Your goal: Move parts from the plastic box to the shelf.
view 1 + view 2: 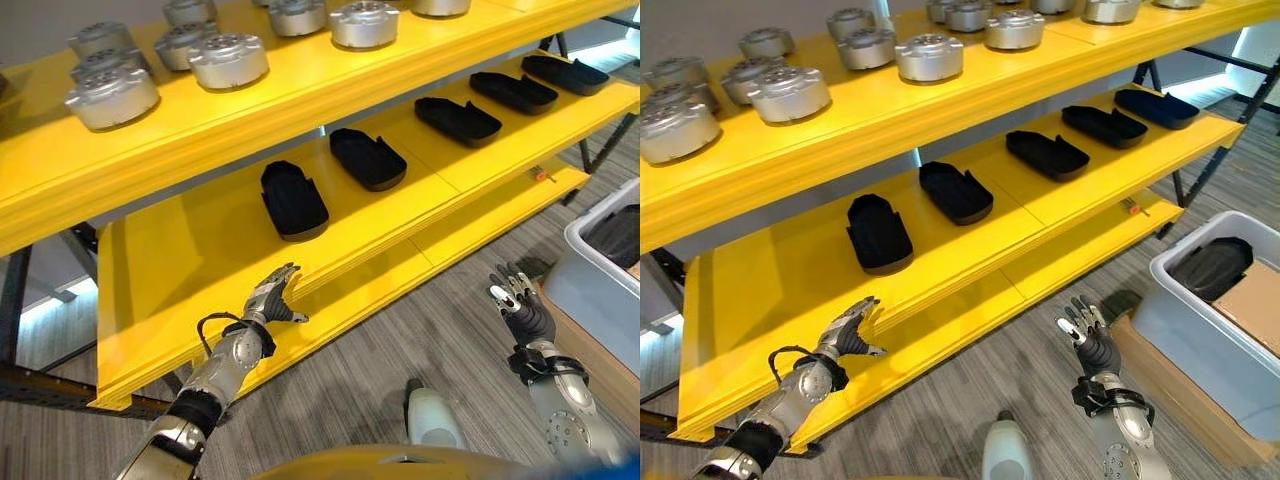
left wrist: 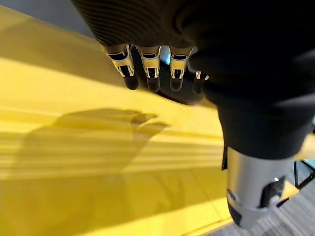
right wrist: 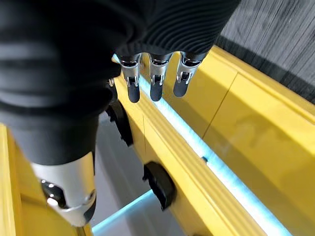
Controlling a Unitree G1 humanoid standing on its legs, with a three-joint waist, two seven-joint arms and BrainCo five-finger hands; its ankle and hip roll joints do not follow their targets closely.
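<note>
On the yellow shelf (image 1: 970, 265), the middle level carries five black moulded parts (image 1: 878, 233) in a row, each lying flat and apart from its neighbours, running from the robot's left toward the far right end. The level above holds a group of round silver metal parts (image 1: 929, 57), set close together in small clusters along the board. The lowest level is a bare yellow board near the floor.

To the robot's right, on the grey floor, stands the plastic box (image 1: 1170, 300), pale grey and open at the top. Inside it lies one black part (image 1: 1212, 267) against the far wall, and next to that a flat brown cardboard piece (image 1: 1252, 308) covers much of the box's near side. The box sits on a low brown base, well apart from the shelf's end.

The left hand (image 1: 272, 298) hovers at the front edge of the lower boards, just in front of the leftmost black part, fingers straight and spread, holding nothing; its wrist view shows the fingers reaching out over yellow board with a dark part just past their tips. The right hand (image 1: 1087, 337) is raised above the floor between the shelf and the plastic box, fingers straight and apart, empty as well.
</note>
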